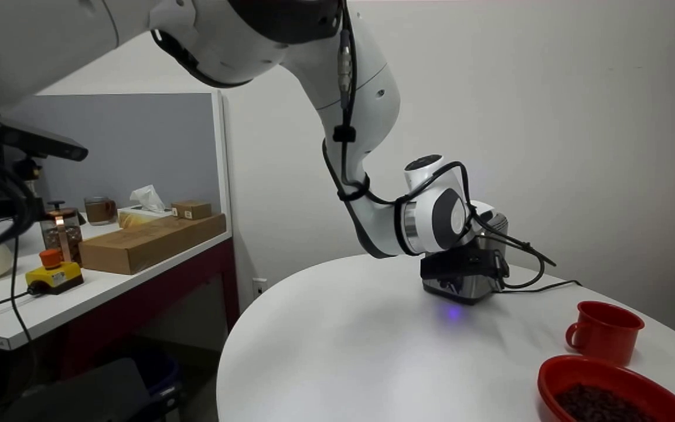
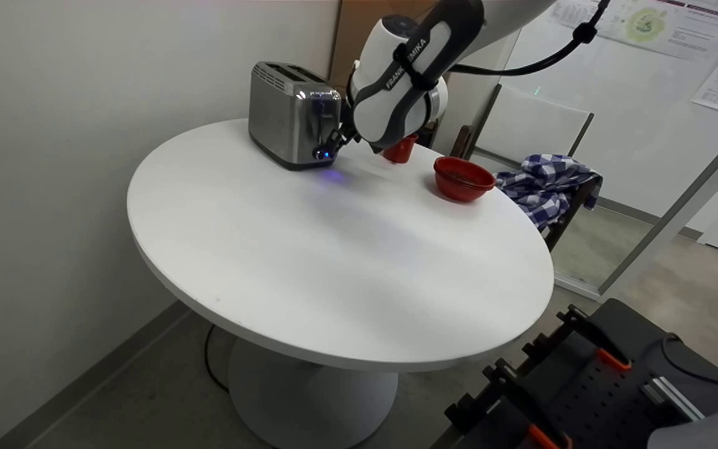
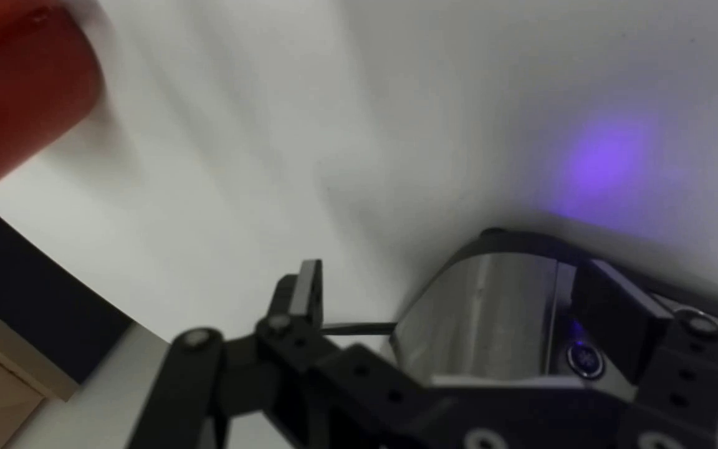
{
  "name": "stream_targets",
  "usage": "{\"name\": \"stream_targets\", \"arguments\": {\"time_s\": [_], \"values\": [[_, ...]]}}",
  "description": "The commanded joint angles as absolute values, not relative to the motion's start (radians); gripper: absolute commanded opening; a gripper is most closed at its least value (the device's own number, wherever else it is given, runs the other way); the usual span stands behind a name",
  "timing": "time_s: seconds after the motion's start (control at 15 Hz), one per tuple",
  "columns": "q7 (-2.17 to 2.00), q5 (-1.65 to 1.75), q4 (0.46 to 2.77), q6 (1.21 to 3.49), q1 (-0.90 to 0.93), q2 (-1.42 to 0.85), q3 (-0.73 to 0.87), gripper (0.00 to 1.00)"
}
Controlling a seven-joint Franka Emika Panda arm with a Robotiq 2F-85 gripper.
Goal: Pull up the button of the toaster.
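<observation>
Your tool [image 3: 449, 271] sits low at the toaster [image 2: 273, 118], spread wide, nothing gripped: likely for pushing upward, not pinching.

A robotics lab with office furnishings. A white robot arm [image 1: 370, 99] hangs over the round surface [image 2: 309, 268]. In an exterior view, a black perforated platform [image 2: 602, 405] with clamps [image 2: 613, 360] lies off the lower right edge; beyond the upper right edge, printed sheets [image 2: 677, 31] hang on what may be a whiteboard [image 2: 639, 125]. In an exterior view, past the left edge, a desk [image 1: 94, 285] carries a yellow box [image 1: 62, 277] with an orange knob [image 1: 50, 258] and a tissue box [image 1: 138, 217]. The toaster [image 2: 275, 115] near the far edge suits a kitchen.
</observation>
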State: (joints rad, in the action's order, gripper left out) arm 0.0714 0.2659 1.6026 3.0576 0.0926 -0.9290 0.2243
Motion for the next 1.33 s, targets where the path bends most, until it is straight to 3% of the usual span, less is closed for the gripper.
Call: {"name": "stream_targets", "arguments": {"time_s": [0.0,0.67,1.27], "values": [[0.045,0.247,1.559,3.085,0.117,-0.967,0.254,1.00],[0.065,0.135,1.610,2.710,0.015,-0.779,0.065,1.00],[0.097,-0.024,1.805,2.407,-0.051,-0.406,-0.044,1.00]]}}
